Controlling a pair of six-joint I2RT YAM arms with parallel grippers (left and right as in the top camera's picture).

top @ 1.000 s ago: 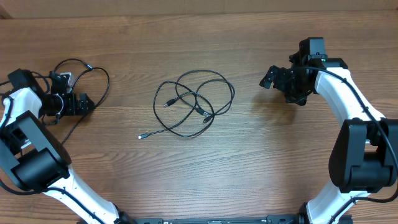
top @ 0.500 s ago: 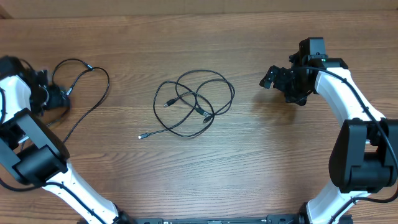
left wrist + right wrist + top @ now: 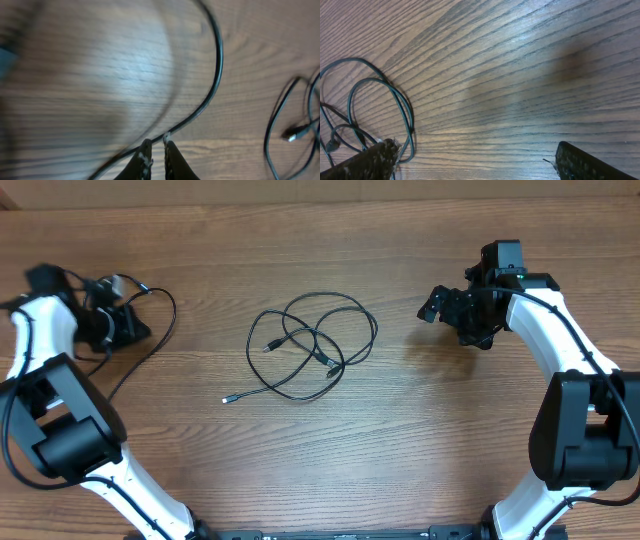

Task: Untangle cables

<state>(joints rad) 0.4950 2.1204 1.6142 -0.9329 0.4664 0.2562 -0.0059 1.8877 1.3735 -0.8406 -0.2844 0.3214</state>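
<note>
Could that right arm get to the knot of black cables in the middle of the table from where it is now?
Probably yes. The right gripper is open, and only bare table lies between it and the tangled cables; nothing blocks the way, though reach itself is a guess.

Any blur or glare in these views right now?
Left wrist: heavy motion smear, the cable streaked, glare patch on the table. Overhead: sharp, only the left gripper slightly smeared. Right wrist: crisp, mild sheen on the wood, the tangled cables tinted teal.
</note>
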